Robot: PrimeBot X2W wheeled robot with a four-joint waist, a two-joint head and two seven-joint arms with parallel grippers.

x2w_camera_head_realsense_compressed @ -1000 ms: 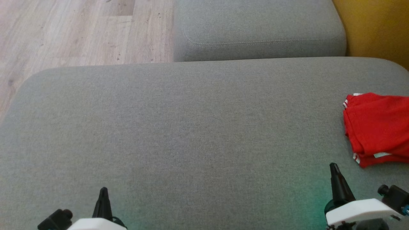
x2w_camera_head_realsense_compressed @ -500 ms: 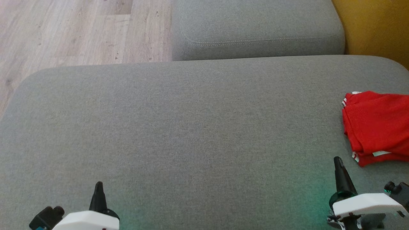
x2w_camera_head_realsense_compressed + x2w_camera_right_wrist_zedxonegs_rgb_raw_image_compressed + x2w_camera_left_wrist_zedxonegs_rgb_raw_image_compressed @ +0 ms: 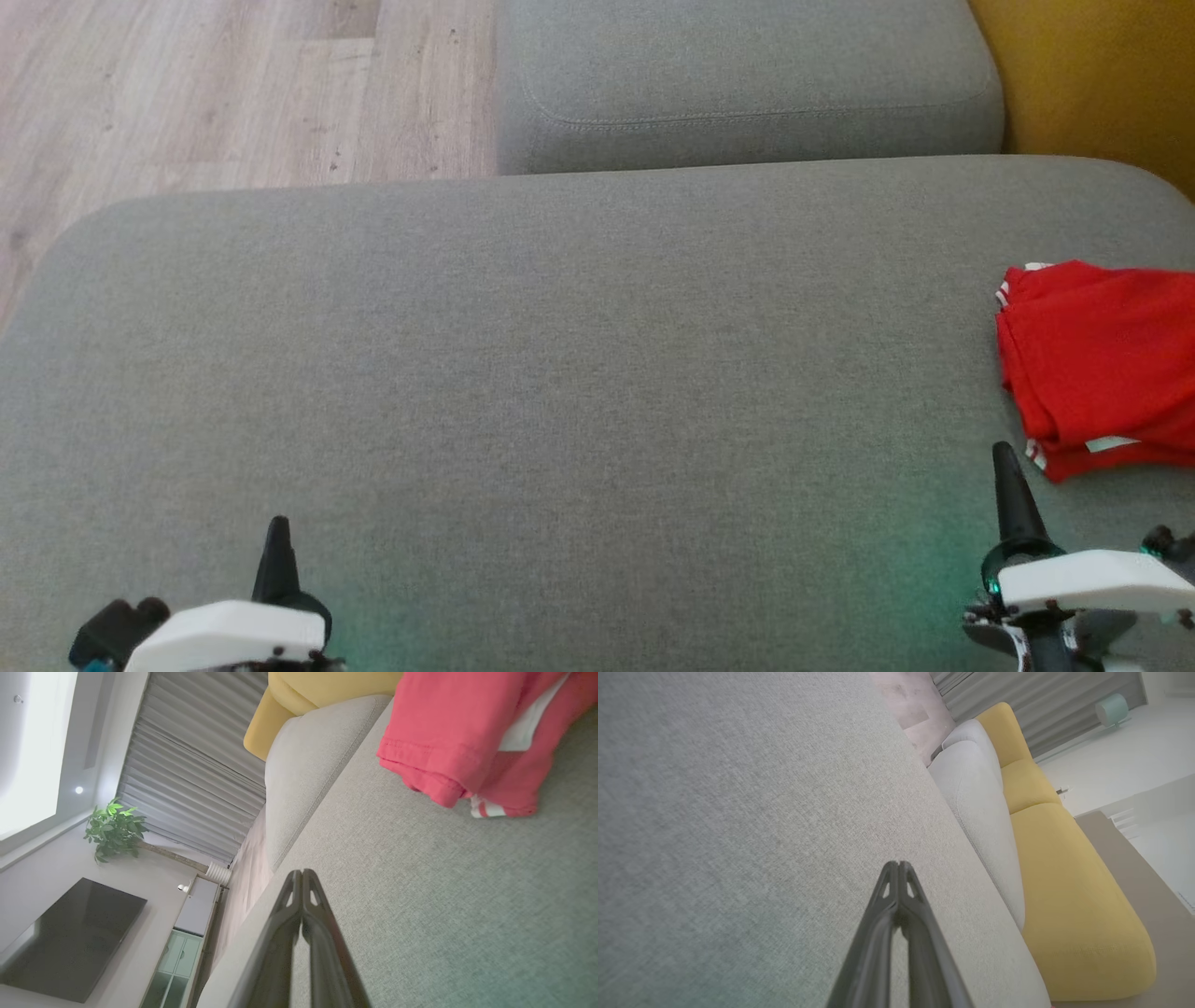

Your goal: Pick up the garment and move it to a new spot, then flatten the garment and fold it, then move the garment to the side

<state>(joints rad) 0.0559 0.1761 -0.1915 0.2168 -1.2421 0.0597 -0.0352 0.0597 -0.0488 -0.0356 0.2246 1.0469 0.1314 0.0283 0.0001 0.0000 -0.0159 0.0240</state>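
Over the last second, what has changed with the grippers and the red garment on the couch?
The camera shifted slightly, so the whole view slid. Beyond that, the right gripper edged forward and rightward toward the red garment; the left gripper crept forward, slightly leftward. Nothing was gripped or released: both stay shut and empty. The garment lies where it was on the grey couch.

One red garment point(image 3: 1102, 364), two grey cushions point(image 3: 560, 373), two hands, namely left hand point(image 3: 277, 523) and right hand point(image 3: 1003, 453), one plant point(image 3: 112, 828), one television point(image 3: 70, 938).
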